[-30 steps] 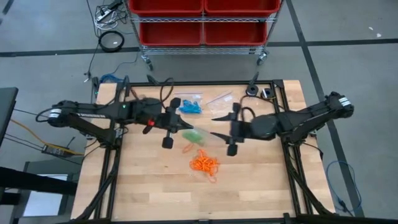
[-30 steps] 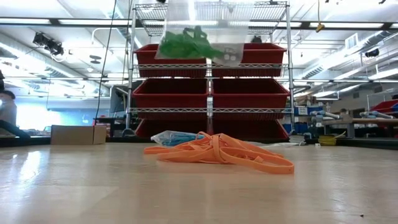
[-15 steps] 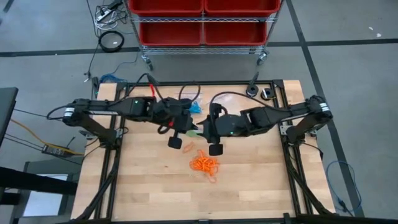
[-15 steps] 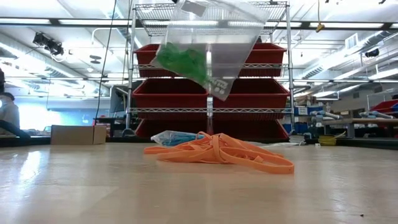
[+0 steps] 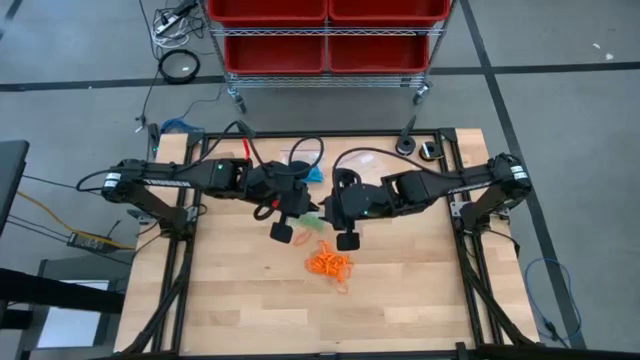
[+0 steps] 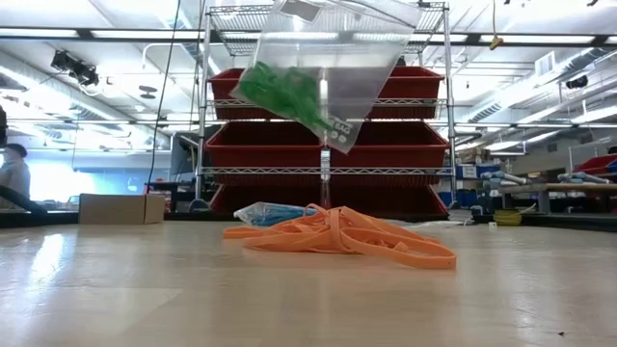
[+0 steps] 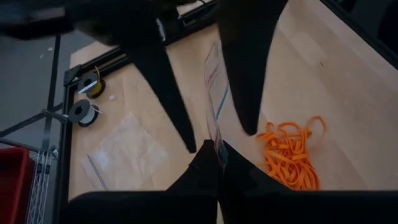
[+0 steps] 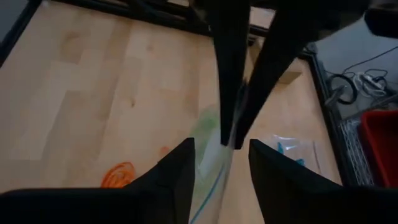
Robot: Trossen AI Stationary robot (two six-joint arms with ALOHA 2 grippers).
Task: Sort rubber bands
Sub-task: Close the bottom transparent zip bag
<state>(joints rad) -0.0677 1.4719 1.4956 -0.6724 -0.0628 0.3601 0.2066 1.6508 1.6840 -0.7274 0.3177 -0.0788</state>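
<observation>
A clear zip bag (image 6: 323, 77) holding green rubber bands (image 6: 284, 92) hangs tilted above the middle of the table. My left gripper (image 7: 217, 152) is shut on its upper edge. My right gripper (image 8: 221, 165) faces it from the table's right, open, one finger on each side of the same edge and apart from it. Loose orange rubber bands (image 5: 328, 264) lie in a heap on the table (image 5: 250, 300) below and toward the near edge. A bag of blue rubber bands (image 8: 292, 149) lies flat near the far edge. My left gripper pinches the bag's upper edge (image 7: 216, 142) between its two shut fingers, coming slantwise down from the table's left. The bag hangs below the fingers, tilted and clear of the table, with the green bands lying along its bottom edge, toward the higher corner.
An empty clear bag (image 7: 124, 152) lies flat toward the far right of the table, with two small spools (image 7: 81, 112) beyond it at the frame. A red bin rack (image 5: 325, 35) stands behind the far edge. Bare wood lies along the near edge.
Both grippers have come together over the table's middle, the right one travelling toward the left edge until its fingers stand around the bag's edge. The bag has swung from nearly level to hanging tilted, and the green bands have stayed along its bottom edge.
</observation>
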